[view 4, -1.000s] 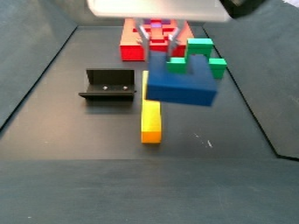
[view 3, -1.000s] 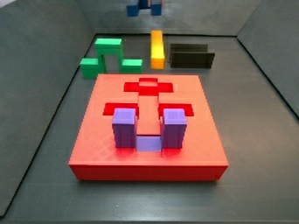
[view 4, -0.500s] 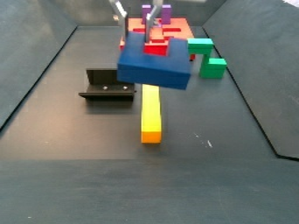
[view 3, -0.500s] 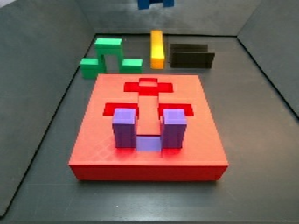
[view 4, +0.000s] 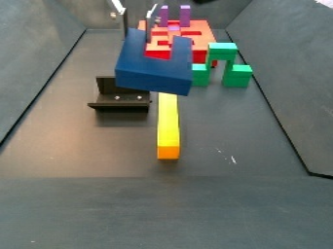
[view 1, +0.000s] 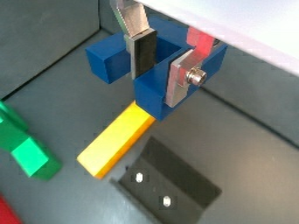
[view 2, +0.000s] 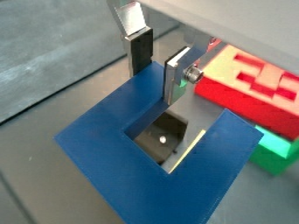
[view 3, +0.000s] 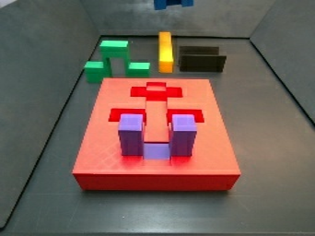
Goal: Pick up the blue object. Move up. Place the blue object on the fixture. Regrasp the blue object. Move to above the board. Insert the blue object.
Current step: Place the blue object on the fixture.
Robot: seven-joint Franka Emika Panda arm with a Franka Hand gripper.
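Note:
My gripper (view 1: 162,63) is shut on the blue object (view 1: 128,61), a dark blue U-shaped block. One dark pad sits in its slot and the other finger (view 1: 183,77) presses the outside of one prong. The other wrist view shows the same hold, gripper (view 2: 158,63) on the blue object (view 2: 128,162). The blue object (view 4: 155,64) hangs in the air above the floor, near the fixture (view 4: 120,95) and the yellow bar. From the opposite side the blue object (view 3: 172,3) shows only at the picture's upper edge, far behind the board (view 3: 154,161) and near the fixture (view 3: 202,59).
A purple U-shaped piece (view 3: 157,135) stands in a recess of the board. A yellow bar (view 4: 169,128) lies on the floor beside the fixture, and a green block (view 4: 227,63) sits next to the board. Dark walls enclose the floor.
The blue object has risen in my gripper and drifted toward the fixture's side. Only its lower part stays in frame in one side view. Nothing else moved.

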